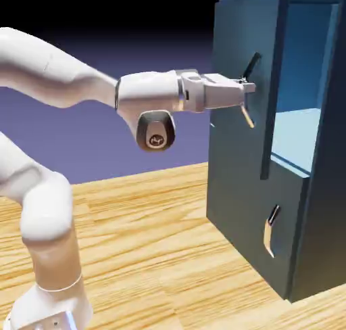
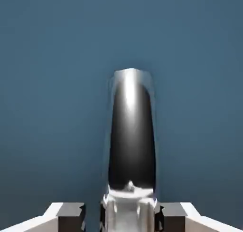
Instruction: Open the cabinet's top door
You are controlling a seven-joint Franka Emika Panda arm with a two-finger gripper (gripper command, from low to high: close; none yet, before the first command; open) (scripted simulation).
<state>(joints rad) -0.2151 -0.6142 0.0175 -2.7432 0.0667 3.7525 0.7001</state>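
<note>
1. Cabinet [image 1: 257, 186]: tall dark teal box standing on the desk [image 1: 149, 241] at the exterior view's right; pale blue interior visible behind the upper panel.
2. Top door [image 1: 244, 129]: taller panel, swung partly outward, its free edge standing clear of the opening; it fills the hand view [image 2: 57, 60] as flat teal.
3. Door handle [image 1: 247, 92]: curved, dark above and tan below, fixed to the top door's face; in the hand view it rises as a glossy dark bar [image 2: 132, 131] between the fingertips [image 2: 71, 213].
4. Pincer [image 1: 249, 88]: level, pointing at the door, fingers to either side of the handle; whether it clamps the bar or sits slack around it cannot be told.
5. Lower panel [image 1: 263, 244]: shorter, closed, with a smaller curved handle [image 1: 271, 228], well below the pincer.
6. Arm [image 1: 61, 78]: white, reaching across above the desk from the lower left.
</note>
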